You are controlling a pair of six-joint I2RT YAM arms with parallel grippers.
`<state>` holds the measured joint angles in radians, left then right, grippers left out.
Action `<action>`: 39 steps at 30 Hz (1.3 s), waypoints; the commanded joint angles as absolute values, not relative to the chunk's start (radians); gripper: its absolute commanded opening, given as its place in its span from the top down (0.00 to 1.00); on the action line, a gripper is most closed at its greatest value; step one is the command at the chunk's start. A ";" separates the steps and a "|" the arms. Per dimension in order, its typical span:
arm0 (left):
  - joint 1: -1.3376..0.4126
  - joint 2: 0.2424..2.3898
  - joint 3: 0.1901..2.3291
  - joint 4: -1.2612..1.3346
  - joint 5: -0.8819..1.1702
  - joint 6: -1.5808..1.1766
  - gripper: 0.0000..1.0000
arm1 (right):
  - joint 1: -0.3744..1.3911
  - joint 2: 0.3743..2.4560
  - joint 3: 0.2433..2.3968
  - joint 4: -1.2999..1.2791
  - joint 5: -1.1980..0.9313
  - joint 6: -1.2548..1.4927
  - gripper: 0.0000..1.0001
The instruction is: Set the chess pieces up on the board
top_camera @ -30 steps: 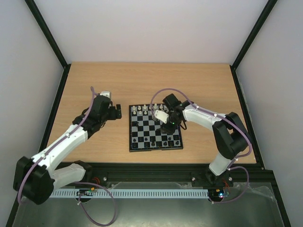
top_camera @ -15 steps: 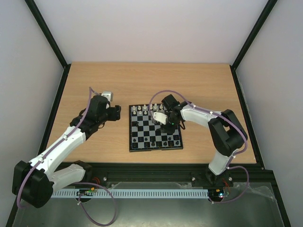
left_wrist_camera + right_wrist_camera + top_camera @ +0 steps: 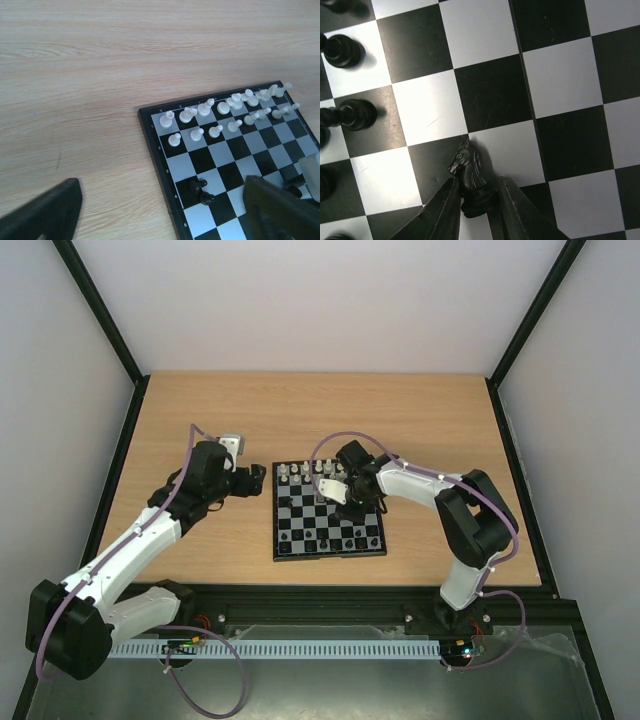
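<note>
The small chequered board (image 3: 328,517) lies mid-table. White pieces (image 3: 220,106) stand in two rows along its far edge; black pieces (image 3: 350,537) stand along the near side. My right gripper (image 3: 476,200) is over the board's middle, shut on a black knight (image 3: 470,172) held just above the squares. Two black pieces (image 3: 201,191) stand near the board's left edge in the left wrist view. My left gripper (image 3: 250,478) hovers open and empty over the bare table just left of the board's far left corner; its fingers (image 3: 45,212) show at the bottom of the left wrist view.
The board (image 3: 225,165) fills the right of the left wrist view, with wooden tabletop (image 3: 300,410) around it. A black frame rail (image 3: 120,470) borders the table's left and right sides. Black pawns (image 3: 342,50) stand at the left of the right wrist view.
My right gripper has shifted left and a little farther across the board with the knight. My left gripper has edged right toward the board's corner.
</note>
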<state>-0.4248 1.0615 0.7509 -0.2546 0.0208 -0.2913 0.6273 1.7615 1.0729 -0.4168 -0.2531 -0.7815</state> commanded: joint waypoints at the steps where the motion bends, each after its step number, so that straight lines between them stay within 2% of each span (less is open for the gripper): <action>1: -0.419 1.056 0.738 -0.231 0.052 -0.325 0.01 | 0.640 1.798 1.055 -0.501 -0.247 -0.777 0.79; 5: -0.419 1.101 0.755 -0.262 0.044 -0.330 0.01 | 0.640 1.765 1.044 -0.508 -0.240 -0.765 0.85; 16: -0.448 1.023 0.701 -0.176 0.102 -0.326 0.01 | 0.639 1.566 1.066 -0.518 -0.382 -0.626 0.86; 19: -0.453 1.022 0.744 -0.208 0.070 -0.359 0.01 | 0.638 1.493 1.068 -0.512 -0.417 -0.571 0.87; 22: -0.456 1.048 0.822 -0.284 -0.050 -0.467 0.01 | 0.638 1.413 1.052 -0.493 -0.457 -0.503 0.87; 24: -0.458 1.087 0.869 -0.280 0.043 -0.341 0.01 | 0.638 1.343 1.022 -0.443 -0.479 -0.454 0.87; 26: -0.456 1.119 0.884 -0.258 0.076 -0.374 0.01 | 0.639 1.285 0.978 -0.385 -0.485 -0.410 0.87; 30: -0.457 1.114 0.826 -0.056 0.350 -0.521 0.01 | 0.634 1.205 0.881 -0.260 -0.452 -0.331 0.87; 33: -0.463 1.146 0.824 0.038 0.539 -0.592 0.14 | 0.628 1.184 0.852 -0.222 -0.429 -0.306 0.87; 36: -0.481 1.180 0.822 0.092 0.648 -0.636 0.39 | 0.620 1.177 0.836 -0.201 -0.427 -0.292 0.86; 39: -0.505 1.227 0.820 0.121 0.718 -0.667 0.56 | 0.618 1.175 0.825 -0.186 -0.426 -0.287 0.85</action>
<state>-0.4786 1.1793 0.8310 0.0158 0.5224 -0.5865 0.6254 1.1965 0.8452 -0.2417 -0.4252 -0.3244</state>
